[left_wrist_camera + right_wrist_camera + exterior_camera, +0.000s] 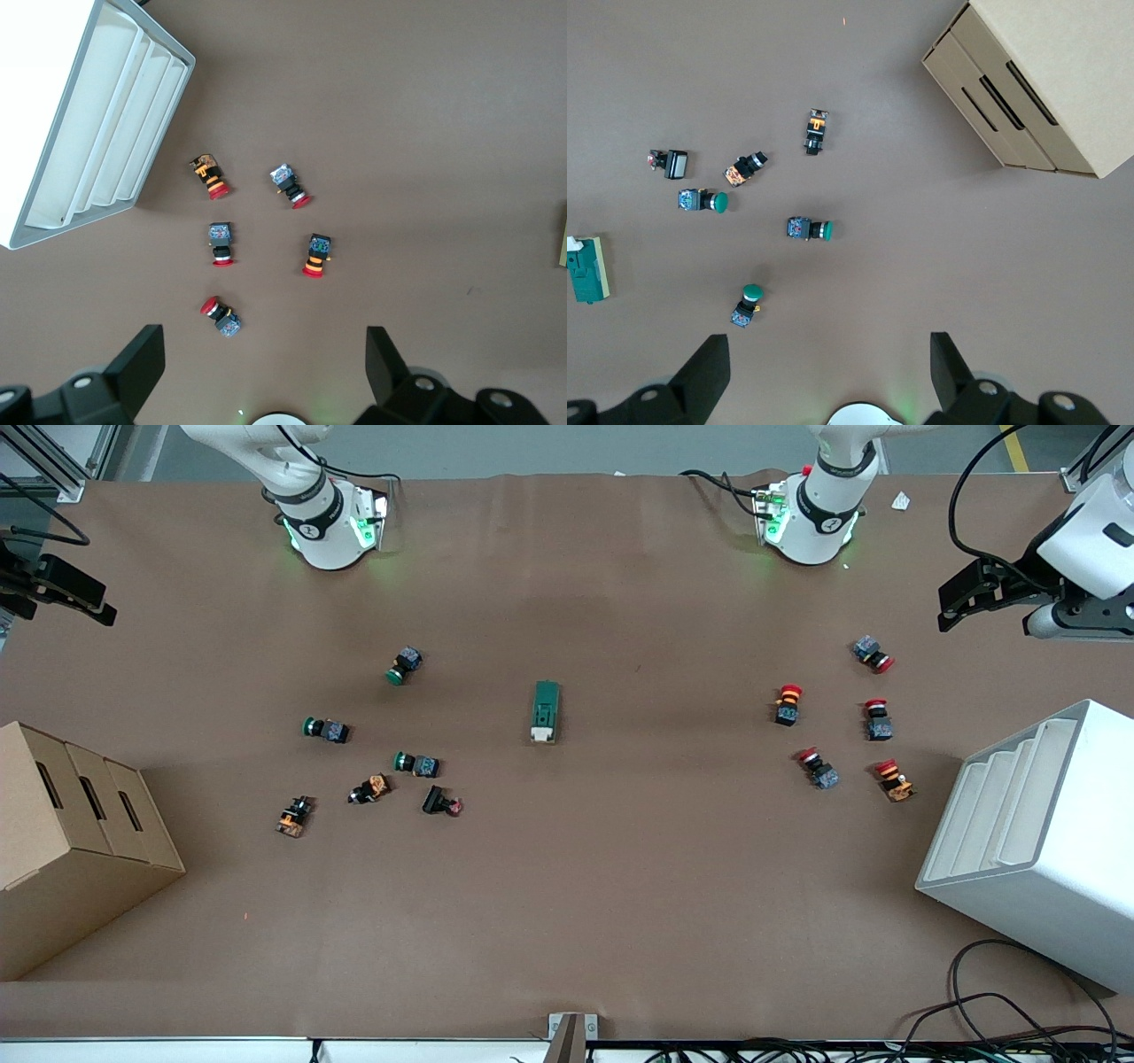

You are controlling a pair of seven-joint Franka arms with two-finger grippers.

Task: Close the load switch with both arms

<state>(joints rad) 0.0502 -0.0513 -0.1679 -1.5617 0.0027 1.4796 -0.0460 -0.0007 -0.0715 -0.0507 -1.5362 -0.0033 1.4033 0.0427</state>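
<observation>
The load switch [546, 711], a dark-green block with a white lever piece at its end toward the front camera, lies on the middle of the table, with no gripper at it. It also shows at the edge of the right wrist view [586, 270]. My left gripper [948, 607] is open and empty, held up over the left arm's end of the table; its wrist view [264, 363] looks down on red-capped push buttons. My right gripper [102, 607] is open and empty, held up over the right arm's end of the table; its wrist view [830, 367] looks down on green-capped push buttons.
Several red-capped push buttons [787, 704] lie toward the left arm's end, beside a white slotted bin [1036, 833]. Green-capped push buttons [404, 664] and small orange and black parts [369, 788] lie toward the right arm's end, beside a cardboard box [71, 841].
</observation>
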